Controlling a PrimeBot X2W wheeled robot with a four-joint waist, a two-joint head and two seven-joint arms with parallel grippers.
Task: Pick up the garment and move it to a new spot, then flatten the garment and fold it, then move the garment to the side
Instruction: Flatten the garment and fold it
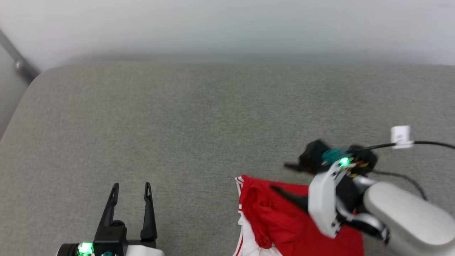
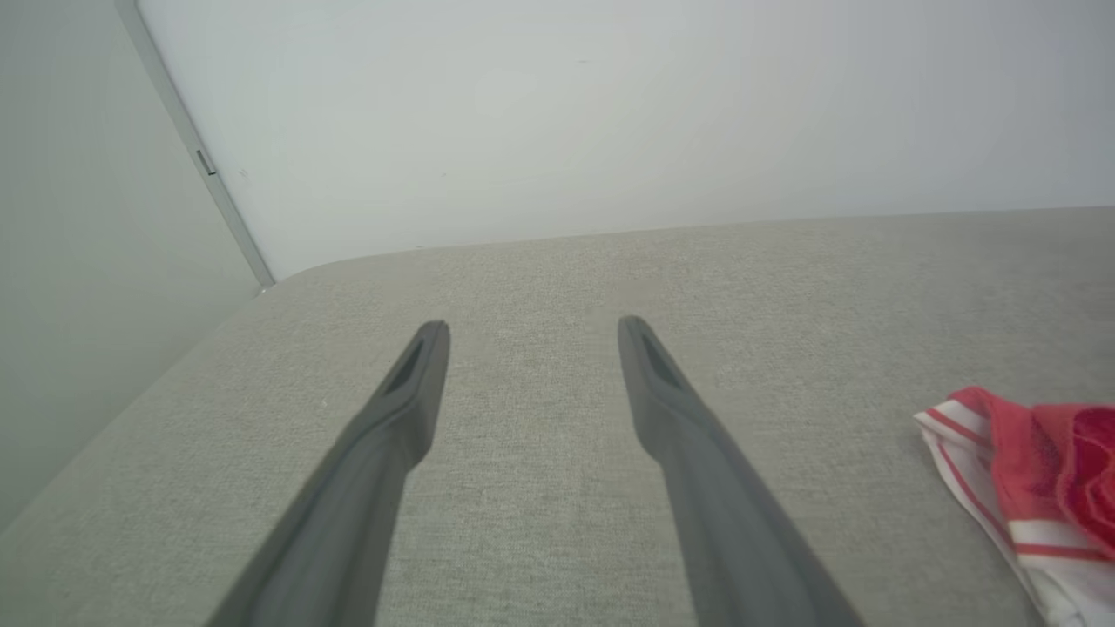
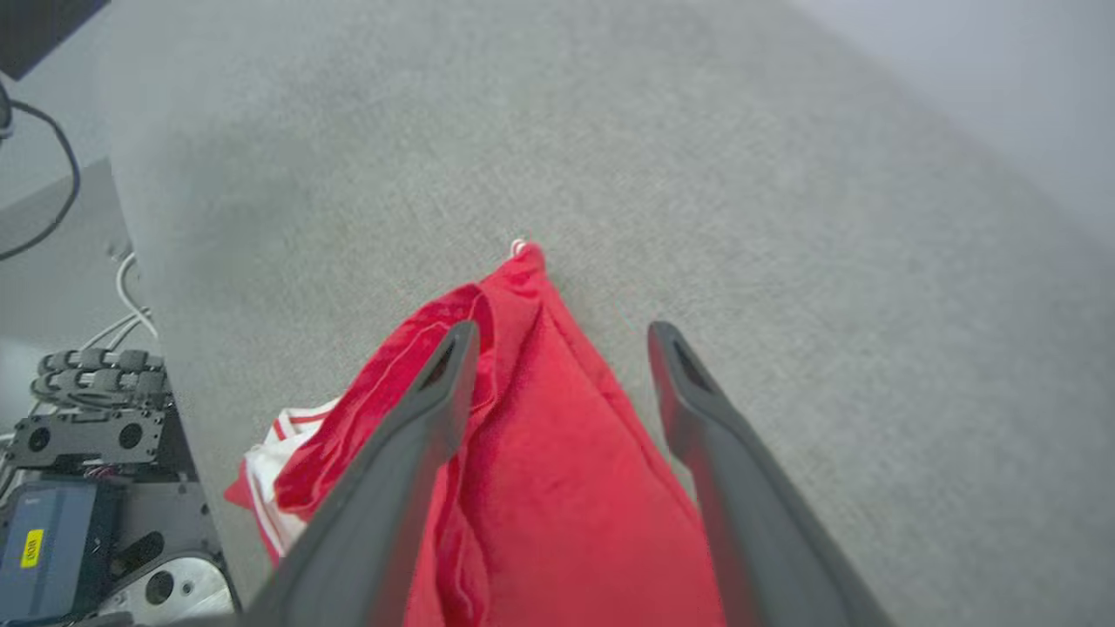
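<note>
The garment (image 1: 280, 224) lies crumpled at the near right of the grey padded surface (image 1: 213, 117). It is red, with a white, red-striped sleeve edge at its left. My right gripper (image 1: 278, 176) hangs open just over its far edge, fingers pointing left. In the right wrist view the two fingers of the right gripper (image 3: 562, 335) straddle a red ridge of the garment (image 3: 557, 488) without closing on it. My left gripper (image 1: 131, 185) stands open at the near left, well clear of the cloth. The left gripper (image 2: 532, 326) has nothing between its fingers, and the garment (image 2: 1028, 461) shows at the right edge.
A black cable with a white tag (image 1: 400, 136) runs along my right arm. The surface rounds off at its far left corner (image 1: 39, 76) beside a pale wall with a grey strip (image 1: 17, 60). The robot's base and cables (image 3: 78, 488) stand off the near edge.
</note>
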